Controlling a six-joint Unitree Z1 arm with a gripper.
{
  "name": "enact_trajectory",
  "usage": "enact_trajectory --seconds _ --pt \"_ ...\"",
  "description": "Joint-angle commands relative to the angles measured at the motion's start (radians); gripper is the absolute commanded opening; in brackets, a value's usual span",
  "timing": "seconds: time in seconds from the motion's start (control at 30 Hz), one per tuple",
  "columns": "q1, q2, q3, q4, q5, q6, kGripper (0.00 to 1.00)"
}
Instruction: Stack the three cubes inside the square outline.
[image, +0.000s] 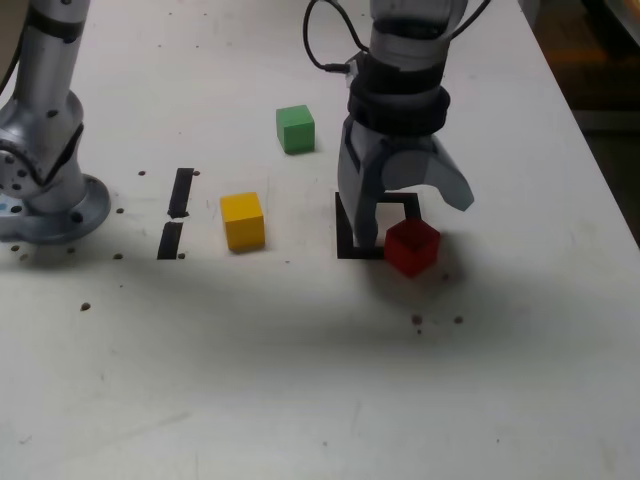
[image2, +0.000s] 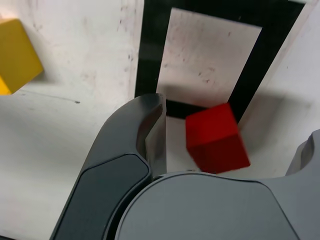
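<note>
Arm (image: 400, 95), one, reaching in from the top of the exterior view, wrist over the taped area. Gripper (image: 415, 220) at its end: pointed down, jaws spread wide, nothing clamped. Red cube lies in the space between the fingers; in the wrist view, bare surface shows between it and each finger.

White table (image: 300, 390) beneath the gripper, with dark specks. Square outline (image: 347, 250), black tape, white centre: partly under the gripper, one finger covering some of it in the exterior view. Two short black tape strips (image: 181, 192) well off to the gripper's left, exterior view.

Cubes, much alike in size. Red cube (image: 412, 248): below the gripper, at the outline's near right corner in the exterior view, mostly outside the frame. Yellow cube (image: 243, 222): left of the gripper, outside the outline. Green cube (image: 296, 130): left of the gripper and farther back, also outside.
</note>
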Motion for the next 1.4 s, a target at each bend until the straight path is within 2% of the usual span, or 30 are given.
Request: enact_trajectory --seconds 0.0,0.27,0.4,0.5,0.73,0.87,1.1,1.37 --pt "0.006 0.015 -0.011 -0.002 0.001 0.006 0.96" --pt "0.013 0.062 -0.045 0.002 -0.009 0.023 0.93" --pt "0.013 0.078 -0.051 0.005 -0.018 0.031 0.86" --pt "0.013 0.084 -0.052 0.007 -0.02 0.035 0.73" --pt "0.013 0.086 -0.049 -0.003 -0.012 0.049 0.33" --pt "0.013 0.08 -0.043 -0.003 -0.014 0.074 0.18" --pt "0.013 0.059 -0.02 0.021 -0.025 0.12 0.09" --pt "0.013 0.033 0.005 0.008 -0.011 0.132 0.08"
